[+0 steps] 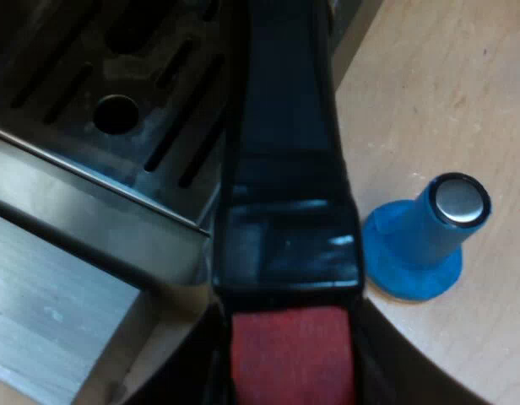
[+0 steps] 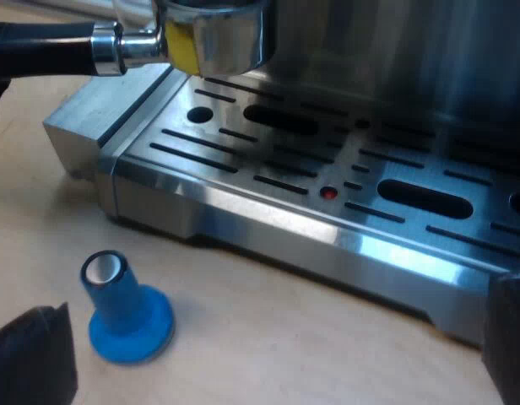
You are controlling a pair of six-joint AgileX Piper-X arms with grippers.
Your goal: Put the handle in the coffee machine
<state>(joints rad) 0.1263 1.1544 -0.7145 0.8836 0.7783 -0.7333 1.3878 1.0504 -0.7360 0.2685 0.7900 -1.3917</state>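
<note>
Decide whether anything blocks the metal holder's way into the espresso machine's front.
Nothing visible does. The metal holder hangs over the drip tray at the front of the espresso machine; the blue tamper stands on the table, apart from it.

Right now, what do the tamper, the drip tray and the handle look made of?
The tamper looks like matte blue plastic with a shiny metal-looking cap. The drip tray seems brushed metal, likely steel, by its streaked reflections. The handle appears glossy black plastic, given sharp highlights; its red end is dull, possibly rubbery.
</note>
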